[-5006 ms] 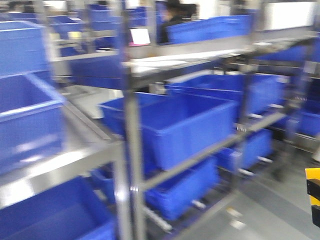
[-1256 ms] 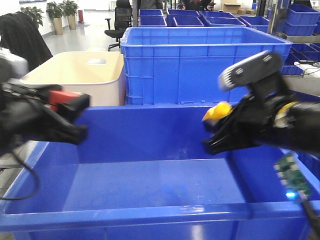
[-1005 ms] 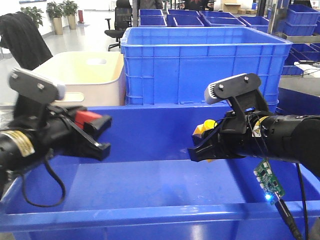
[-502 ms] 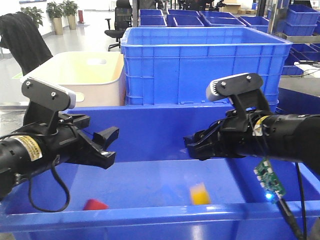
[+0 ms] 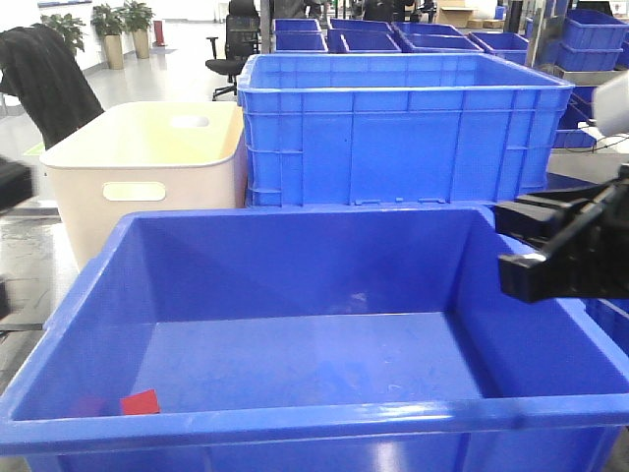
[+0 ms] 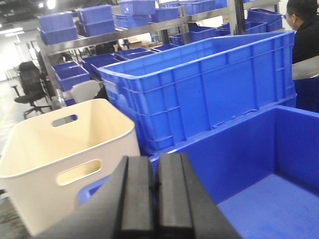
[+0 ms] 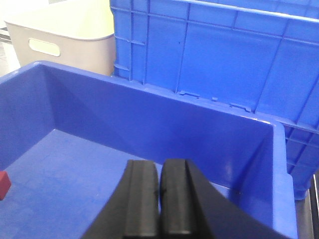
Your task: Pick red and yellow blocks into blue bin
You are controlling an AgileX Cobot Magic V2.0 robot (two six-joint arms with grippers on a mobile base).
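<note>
The blue bin (image 5: 295,417) fills the foreground. The red block (image 5: 140,402) lies on its floor at the front left, and also shows at the left edge of the right wrist view (image 7: 4,184). The yellow block is not in view. My right gripper (image 7: 160,172) is shut and empty above the bin's right side; in the front view it shows blurred at the right edge (image 5: 550,246). My left gripper (image 6: 155,169) is shut and empty over the bin's left rim (image 6: 94,186), and is almost out of the front view.
A cream tub (image 5: 147,157) with a handle slot stands behind the bin on the left. A taller ribbed blue crate (image 5: 393,128) stands behind it. Shelves of blue bins (image 6: 75,22) and a person (image 6: 304,25) are farther back.
Both arms have drawn back sideways out of the bin's middle and both grippers have shut. The red block has come to rest on the floor. The falling yellow block no longer shows.
</note>
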